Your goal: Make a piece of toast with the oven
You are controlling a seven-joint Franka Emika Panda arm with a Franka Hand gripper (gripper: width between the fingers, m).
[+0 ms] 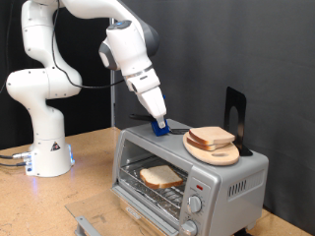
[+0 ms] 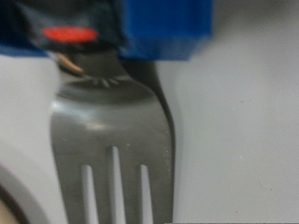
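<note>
The silver-grey oven (image 1: 232, 182) stands at the exterior view's bottom right with its glass door (image 1: 98, 218) folded down. One slice of toast (image 1: 160, 177) lies on the wire rack inside. More slices (image 1: 211, 138) are stacked on a round wooden board (image 1: 219, 154) on the oven's top. My gripper (image 1: 160, 125) is down on the oven's top, to the exterior view's left of the board. In the wrist view a blue block is on the handle of a metal fork (image 2: 112, 140), whose tines fill the picture.
A black upright stand (image 1: 234, 113) is at the back of the oven's top, behind the board. Two round knobs (image 1: 194, 204) are on the oven's front. The arm's white base (image 1: 47, 152) stands on the wooden table at the exterior view's left.
</note>
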